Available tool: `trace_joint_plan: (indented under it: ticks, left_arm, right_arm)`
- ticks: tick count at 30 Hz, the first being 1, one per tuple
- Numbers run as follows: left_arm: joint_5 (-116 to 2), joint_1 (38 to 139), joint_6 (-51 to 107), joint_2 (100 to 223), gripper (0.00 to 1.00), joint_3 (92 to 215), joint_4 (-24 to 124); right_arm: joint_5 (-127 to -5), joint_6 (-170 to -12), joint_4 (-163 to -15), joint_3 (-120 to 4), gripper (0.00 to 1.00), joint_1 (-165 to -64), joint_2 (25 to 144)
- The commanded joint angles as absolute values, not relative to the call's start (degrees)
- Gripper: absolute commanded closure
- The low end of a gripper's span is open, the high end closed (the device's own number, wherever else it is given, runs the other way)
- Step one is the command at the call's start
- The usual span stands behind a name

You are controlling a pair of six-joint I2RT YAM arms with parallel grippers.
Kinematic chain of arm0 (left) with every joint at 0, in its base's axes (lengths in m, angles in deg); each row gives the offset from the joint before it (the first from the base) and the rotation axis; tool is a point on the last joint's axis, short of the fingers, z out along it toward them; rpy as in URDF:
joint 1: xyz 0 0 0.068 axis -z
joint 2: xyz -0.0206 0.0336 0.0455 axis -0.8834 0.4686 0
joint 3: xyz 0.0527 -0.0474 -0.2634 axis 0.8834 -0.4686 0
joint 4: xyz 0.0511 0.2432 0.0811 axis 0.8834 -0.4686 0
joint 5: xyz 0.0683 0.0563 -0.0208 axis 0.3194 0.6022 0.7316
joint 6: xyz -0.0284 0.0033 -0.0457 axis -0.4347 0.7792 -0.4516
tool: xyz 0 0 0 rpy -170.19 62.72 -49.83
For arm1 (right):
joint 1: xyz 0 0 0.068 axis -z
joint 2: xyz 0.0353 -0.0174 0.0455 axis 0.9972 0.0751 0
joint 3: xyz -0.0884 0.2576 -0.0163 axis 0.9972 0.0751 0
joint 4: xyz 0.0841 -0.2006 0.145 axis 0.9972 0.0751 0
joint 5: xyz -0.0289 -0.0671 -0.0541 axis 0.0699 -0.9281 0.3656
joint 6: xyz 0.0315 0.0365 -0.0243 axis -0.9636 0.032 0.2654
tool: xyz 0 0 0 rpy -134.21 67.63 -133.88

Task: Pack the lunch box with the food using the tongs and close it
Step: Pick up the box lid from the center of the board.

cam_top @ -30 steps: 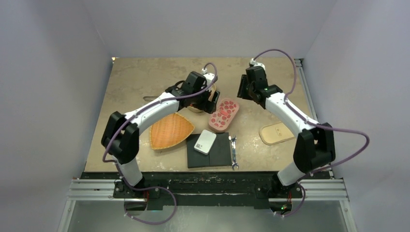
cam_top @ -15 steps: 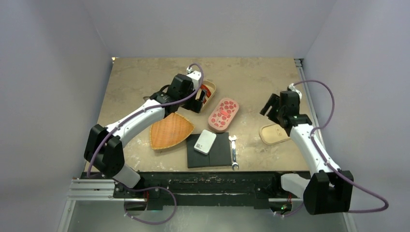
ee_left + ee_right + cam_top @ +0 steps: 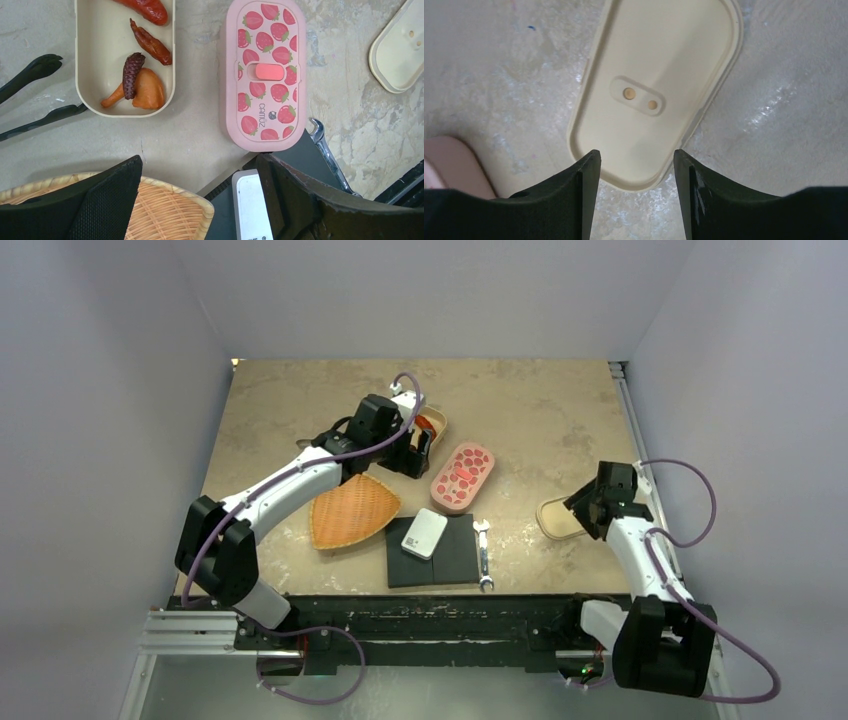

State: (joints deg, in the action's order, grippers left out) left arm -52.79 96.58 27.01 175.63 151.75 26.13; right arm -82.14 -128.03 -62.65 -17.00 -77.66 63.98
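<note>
in the cream lunch box (image 3: 100, 50), four food pieces (image 3: 148, 90), one tongs (image 3: 40, 66) beside

Along bench (image 3: 300, 390) near edge, centre: black mat (image 3: 440, 558), small white case (image 3: 424, 533) overlapping its far-left corner. Silver wrench (image 3: 484, 554) lengthwise at mat's right edge. Wicker basket (image 3: 350, 510) just left of mat.

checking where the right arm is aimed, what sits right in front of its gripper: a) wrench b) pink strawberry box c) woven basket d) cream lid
d, the right wrist view shows the cream lid lying flat straight ahead of the half-open right gripper
</note>
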Motion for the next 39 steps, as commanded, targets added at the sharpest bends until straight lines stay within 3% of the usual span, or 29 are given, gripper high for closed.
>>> trace_joint_plan:
  ticks: [1, 3, 12, 16, 25, 32, 39]
  left_arm:
    - [-55.0, 96.5, 25.7, 173.3, 0.15, 151.4, 28.4]
    - [-55.2, 96.5, 25.7, 173.0, 0.15, 151.4, 28.5]
    - [-53.5, 96.5, 26.3, 172.1, 0.15, 151.6, 27.9]
    - [-53.5, 96.5, 26.3, 172.2, 0.15, 151.5, 28.1]
    - [-54.8, 96.5, 25.4, 172.2, 0.15, 150.9, 29.2]
    - [-62.7, 96.5, 23.5, 172.2, 0.15, 149.2, 33.5]
    - [-76.1, 96.5, 19.1, 172.2, 0.16, 146.6, 41.5]
  right_arm:
    - [-85.0, -129.8, -63.9, -14.8, 0.42, -76.2, 67.2]
    - [-83.7, -136.1, -64.7, -13.8, 0.46, -75.7, 68.6]
    - [-81.0, -137.0, -69.3, -10.6, 0.66, -74.8, 72.8]
    - [-78.5, -137.2, -71.4, -9.2, 1.00, -74.9, 72.9]
    - [-69.3, -134.1, -75.8, -10.2, 1.00, -74.9, 69.4]
    - [-57.1, -131.6, -84.0, -10.5, 1.00, -76.7, 65.5]
    - [-63.5, -131.4, -87.4, -17.5, 1.00, -93.1, 66.2]
